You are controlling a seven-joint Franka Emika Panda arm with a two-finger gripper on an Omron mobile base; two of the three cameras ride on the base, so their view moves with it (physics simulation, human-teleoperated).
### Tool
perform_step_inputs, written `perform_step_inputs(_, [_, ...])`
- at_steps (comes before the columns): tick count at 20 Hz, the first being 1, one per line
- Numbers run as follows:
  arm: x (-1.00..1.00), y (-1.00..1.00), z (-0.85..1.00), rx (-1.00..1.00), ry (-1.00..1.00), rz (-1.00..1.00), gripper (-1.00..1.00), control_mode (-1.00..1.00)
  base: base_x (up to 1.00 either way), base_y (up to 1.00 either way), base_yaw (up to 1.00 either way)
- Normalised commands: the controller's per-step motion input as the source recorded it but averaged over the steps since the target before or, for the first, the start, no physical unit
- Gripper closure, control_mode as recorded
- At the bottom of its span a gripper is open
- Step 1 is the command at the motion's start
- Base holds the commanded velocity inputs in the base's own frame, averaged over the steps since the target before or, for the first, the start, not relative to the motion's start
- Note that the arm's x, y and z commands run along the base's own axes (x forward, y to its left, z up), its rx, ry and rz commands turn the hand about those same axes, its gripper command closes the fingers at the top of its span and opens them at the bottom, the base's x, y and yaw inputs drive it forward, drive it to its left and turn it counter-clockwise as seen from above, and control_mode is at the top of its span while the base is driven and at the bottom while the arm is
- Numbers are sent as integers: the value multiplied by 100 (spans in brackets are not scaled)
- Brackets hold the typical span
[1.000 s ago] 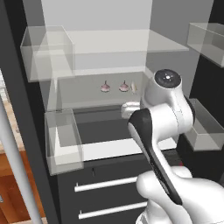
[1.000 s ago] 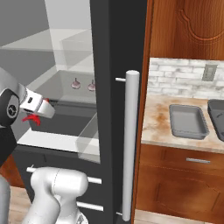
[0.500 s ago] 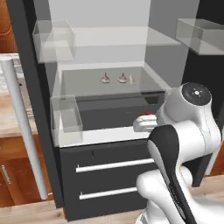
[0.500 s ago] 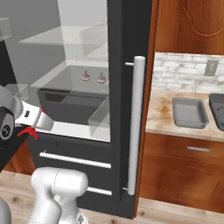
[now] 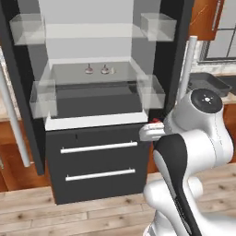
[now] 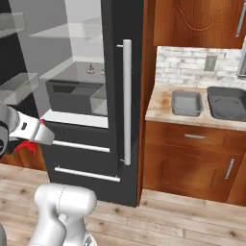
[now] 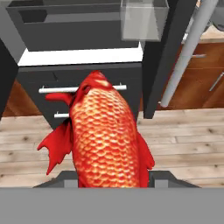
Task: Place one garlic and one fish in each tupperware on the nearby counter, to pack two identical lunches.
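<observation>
My gripper [image 7: 111, 178] is shut on the bright red-orange fish [image 7: 105, 135], which covers the fingertips in the hand view. The gripper [image 5: 153, 130] hangs in front of the open fridge, level with the top drawer, and a red fin [image 6: 26, 147] shows under it [image 6: 39, 132]. Two garlic bulbs [image 5: 88, 69] [image 5: 105, 69] stand on the grey fridge shelf, far behind the gripper. To the right, on the counter [image 6: 158, 108], sit the two tupperware trays, the smaller lighter one [image 6: 186, 103] and the larger darker one [image 6: 227, 102].
The open fridge door with its long grey handle [image 6: 127, 101] stands between the gripper and the counter. Clear bins [image 5: 44, 97] [image 5: 152, 90] flank the shelf, above two dark drawers [image 5: 99, 161]. Wooden floor lies in front.
The whole picture has shifted: the base has backed away from the fridge, so the shelf looks farther off and the counter fuller. The fish stays in the gripper.
</observation>
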Motion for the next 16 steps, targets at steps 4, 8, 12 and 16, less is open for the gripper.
perform_step_inputs(4, [0, 0, 0, 0, 0, 0, 100, 100, -23, -100, -15])
perform_step_inputs(8, [0, 0, 0, 0, 0, 0, 100, 100, -2, -100, -13])
perform_step_inputs(12, [0, 0, 0, 0, 0, 0, 100, 100, 0, -100, -11])
perform_step_inputs(16, [0, 0, 0, 0, 0, 0, 100, 100, 2, -100, -8])
